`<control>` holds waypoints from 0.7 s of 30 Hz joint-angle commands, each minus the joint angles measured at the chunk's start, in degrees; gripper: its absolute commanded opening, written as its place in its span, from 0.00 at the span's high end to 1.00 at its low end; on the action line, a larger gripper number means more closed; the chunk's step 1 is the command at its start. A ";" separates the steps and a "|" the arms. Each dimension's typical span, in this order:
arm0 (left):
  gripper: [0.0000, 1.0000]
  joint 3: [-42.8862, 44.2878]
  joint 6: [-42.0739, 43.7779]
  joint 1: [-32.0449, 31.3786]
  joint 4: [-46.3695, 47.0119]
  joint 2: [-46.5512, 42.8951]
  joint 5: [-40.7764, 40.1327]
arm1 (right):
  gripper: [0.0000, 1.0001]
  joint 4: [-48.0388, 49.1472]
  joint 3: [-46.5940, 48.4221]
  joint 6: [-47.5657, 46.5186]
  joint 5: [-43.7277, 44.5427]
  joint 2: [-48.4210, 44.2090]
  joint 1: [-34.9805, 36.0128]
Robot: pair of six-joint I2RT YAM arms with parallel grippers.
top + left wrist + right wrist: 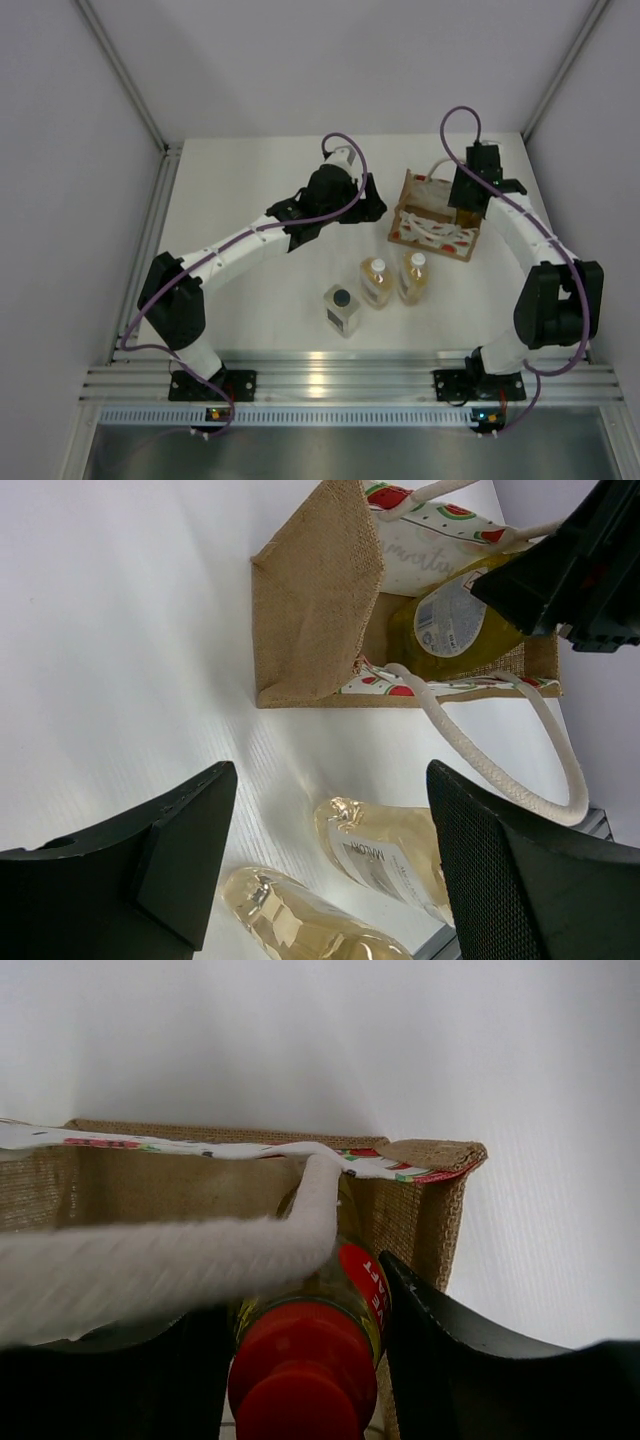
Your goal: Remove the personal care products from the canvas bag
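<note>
Amber bottles (376,281) (413,277) and the clear bottle (342,308) stood at seven o'clock from the canvas bag (430,238) — only the yellow bottle (330,1290) sat inside, the right pincer (300,1295) straddling it, grip uncertain; the left pincer (330,770) gaped empty.

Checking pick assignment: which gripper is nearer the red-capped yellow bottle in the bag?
Right. The right gripper is at the canvas bag mouth, straddling the yellow bottle. The left gripper hangs open beside the bag, apart from it.

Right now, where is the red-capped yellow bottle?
The yellow bottle sits inside the canvas bag on the table's right side, between the fingers of the right hand, behind the amber bottles.
</note>
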 commanded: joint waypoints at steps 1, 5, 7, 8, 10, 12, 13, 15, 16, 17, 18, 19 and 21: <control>0.19 -0.23 0.69 0.32 0.55 -2.84 -1.59 | 1.00 1.77 8.29 1.03 0.19 -2.92 0.61; 0.19 -0.31 0.95 0.32 0.03 -3.72 -2.55 | 1.00 -0.69 12.94 0.85 -0.78 -3.45 0.79; 0.16 -0.31 1.04 0.32 -0.24 -4.16 -3.34 | 1.00 -1.74 14.18 0.68 -1.04 -3.71 0.70; 0.14 -0.31 1.04 0.41 -0.50 -4.25 -3.61 | 1.00 -2.10 15.14 0.68 -1.48 -3.80 0.79; 0.02 -0.14 1.22 0.41 -1.11 -4.69 -4.57 | 1.00 -3.06 15.94 0.68 -2.10 -4.33 0.79; 0.02 -0.05 1.39 0.41 -1.47 -5.04 -5.28 | 1.00 -3.42 16.56 0.94 -3.06 -5.12 0.79; 0.02 0.04 1.57 0.50 -1.90 -5.13 -5.97 | 1.00 -3.94 16.91 1.03 -3.33 -5.82 0.87; 0.02 0.30 1.75 0.59 -2.61 -5.74 -6.59 | 1.00 -4.73 18.22 1.11 -4.38 -6.35 0.87; 0.02 0.39 1.92 0.59 -2.87 -6.01 -6.86 | 1.00 -5.52 18.84 1.12 -4.73 -6.96 0.96; 0.02 0.39 2.10 0.67 -3.57 -6.36 -7.56 | 1.00 -5.88 20.06 1.12 -5.26 -7.14 0.87; 0.02 0.39 2.27 0.76 -3.66 -7.14 -7.82 | 1.00 -6.40 20.77 1.12 -5.61 -7.40 0.96; 0.02 0.48 2.53 0.85 -3.93 -7.50 -8.09 | 1.00 -7.02 21.65 1.12 -5.96 -7.58 0.87; 0.02 0.65 2.97 1.02 -5.15 -8.64 -9.14 | 1.00 -9.47 24.63 1.20 -7.28 -7.50 0.87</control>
